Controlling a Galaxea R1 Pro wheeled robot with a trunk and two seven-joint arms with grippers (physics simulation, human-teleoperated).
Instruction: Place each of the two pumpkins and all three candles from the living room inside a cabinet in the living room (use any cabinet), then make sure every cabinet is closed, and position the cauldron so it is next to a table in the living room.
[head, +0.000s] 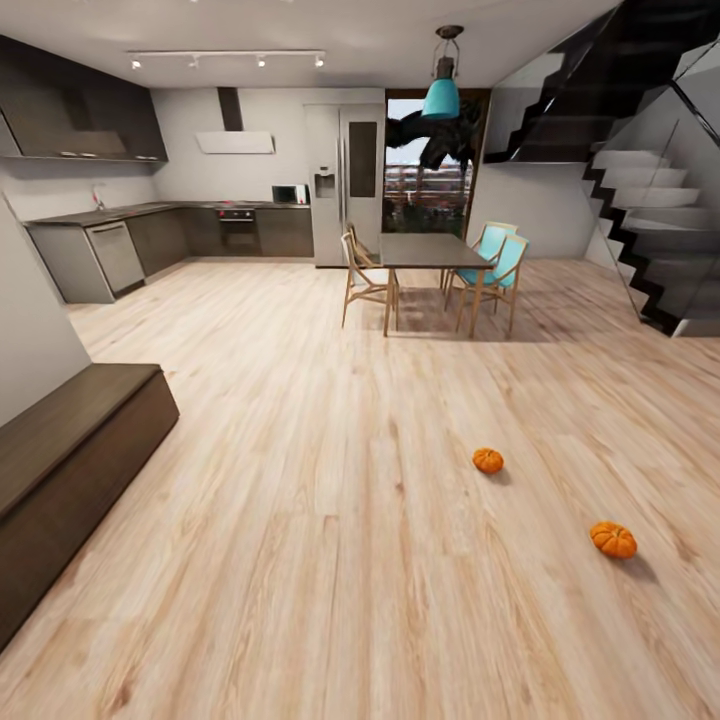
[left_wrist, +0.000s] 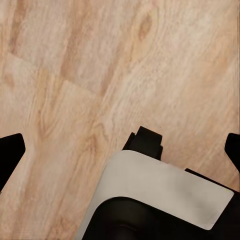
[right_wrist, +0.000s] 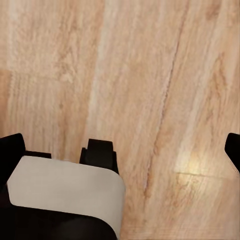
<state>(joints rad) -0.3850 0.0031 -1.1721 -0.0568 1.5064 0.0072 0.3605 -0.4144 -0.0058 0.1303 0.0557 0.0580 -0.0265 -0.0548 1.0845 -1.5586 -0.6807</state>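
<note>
A wide light-wood plank floor (head: 330, 520) spreads across the open room in the head view, running from the near foreground back to a kitchen along the far wall. At the right rises a dark staircase (head: 650, 200) with pale treads. On the left edge, against the wall, sits the cabinet (head: 70, 480), a long low dark-brown unit with its flat fronts flush. Farther back, a dark-topped dining table (head: 432, 252) on wooden legs stands with chairs around it, two of them teal (head: 495, 262), under a teal pendant lamp (head: 441, 95). A tall pale refrigerator (head: 345, 185) stands beside the grey kitchen units (head: 150, 240). The two pumpkins lie on the bare floor to the right, well apart from the cabinet and from each other: the nearer pumpkin (head: 613, 540) sits toward the right edge, the farther pumpkin (head: 488, 460) closer to the middle of the room. Each wrist view looks down on floor planks and part of the robot's white-and-black base (left_wrist: 165, 200). The left end effector (left_wrist: 122, 150) has its dark fingertips (left_wrist: 10, 150) at opposite picture edges, spread wide and holding nothing; the right end effector (right_wrist: 125, 150) is likewise spread, its fingertips (right_wrist: 11, 147) far apart over bare wood.
</note>
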